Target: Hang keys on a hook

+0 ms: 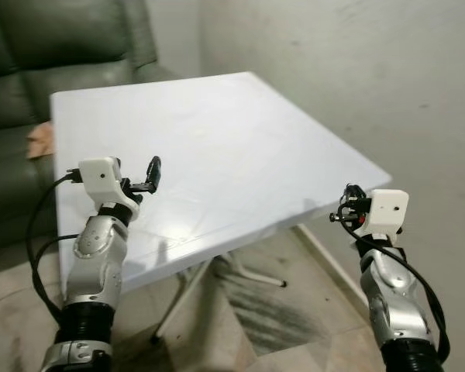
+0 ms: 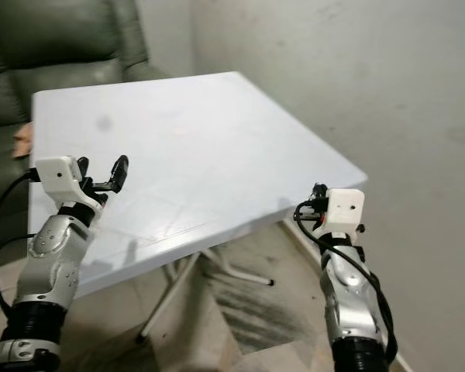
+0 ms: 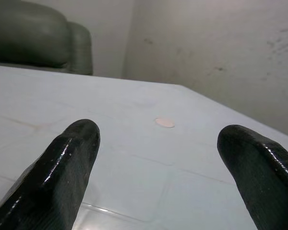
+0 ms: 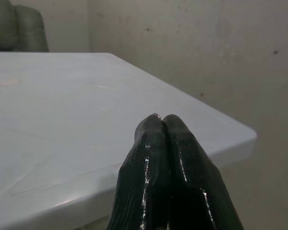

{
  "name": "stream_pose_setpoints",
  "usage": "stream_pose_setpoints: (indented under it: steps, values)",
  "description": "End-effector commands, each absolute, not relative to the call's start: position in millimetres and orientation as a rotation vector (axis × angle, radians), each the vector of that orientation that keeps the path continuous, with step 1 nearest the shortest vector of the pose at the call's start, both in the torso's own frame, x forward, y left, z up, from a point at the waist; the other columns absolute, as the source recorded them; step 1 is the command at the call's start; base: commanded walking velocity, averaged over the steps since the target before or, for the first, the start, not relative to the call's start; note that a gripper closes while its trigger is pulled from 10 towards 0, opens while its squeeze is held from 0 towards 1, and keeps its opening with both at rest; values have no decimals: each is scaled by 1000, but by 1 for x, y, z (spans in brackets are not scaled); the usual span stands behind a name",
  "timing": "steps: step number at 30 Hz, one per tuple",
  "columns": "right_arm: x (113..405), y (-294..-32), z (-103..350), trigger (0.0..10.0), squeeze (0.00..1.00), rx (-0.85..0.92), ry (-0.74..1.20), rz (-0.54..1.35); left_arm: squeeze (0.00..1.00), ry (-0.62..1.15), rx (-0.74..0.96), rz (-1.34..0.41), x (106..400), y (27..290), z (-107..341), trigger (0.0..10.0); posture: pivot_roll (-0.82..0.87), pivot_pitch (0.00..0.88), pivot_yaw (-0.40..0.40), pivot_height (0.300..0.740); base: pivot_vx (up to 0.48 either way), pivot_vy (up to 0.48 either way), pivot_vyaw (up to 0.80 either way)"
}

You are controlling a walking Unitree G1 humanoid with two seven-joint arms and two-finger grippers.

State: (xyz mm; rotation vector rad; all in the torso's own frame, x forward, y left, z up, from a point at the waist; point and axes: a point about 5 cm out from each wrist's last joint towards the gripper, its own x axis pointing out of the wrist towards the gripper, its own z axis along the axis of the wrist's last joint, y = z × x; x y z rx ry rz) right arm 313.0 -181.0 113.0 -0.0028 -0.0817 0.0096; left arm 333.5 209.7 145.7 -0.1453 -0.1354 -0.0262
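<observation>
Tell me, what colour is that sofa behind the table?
Dark grey-green; the sofa shows best in the left eye view.

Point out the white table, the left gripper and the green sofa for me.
white table [image 1: 217, 147]: left eye view, bare middle of the top.
left gripper [image 3: 158, 165]: left wrist view, midway between its open fingers.
green sofa [image 1: 54, 39]: left eye view, backrest cushion.

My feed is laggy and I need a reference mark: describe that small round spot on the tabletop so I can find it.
Start at the white table before the dark sofa. The spot lies on its top, ahead of the left gripper, whose fingers are open. It is a small pale pinkish disc, the one coloured mark on the white surface.
</observation>
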Motion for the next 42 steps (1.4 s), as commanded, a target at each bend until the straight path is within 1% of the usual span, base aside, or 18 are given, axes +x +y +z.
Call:
stream_pose_setpoints:
  steps: [1, 42]
  values:
    - [314, -187, 118, 10000, 0, -12, -95, -10, 0, -136, -137, -45, 336, 203, 148, 10000, 8, 0, 1, 740, 0, 0, -763]
    - [309, -189, 115, 10000, 0, -19, -83, -11, 0, -105, -130, -57, 336, 203, 144, 10000, 2, 0, 2, 740, 0, 0, -759]
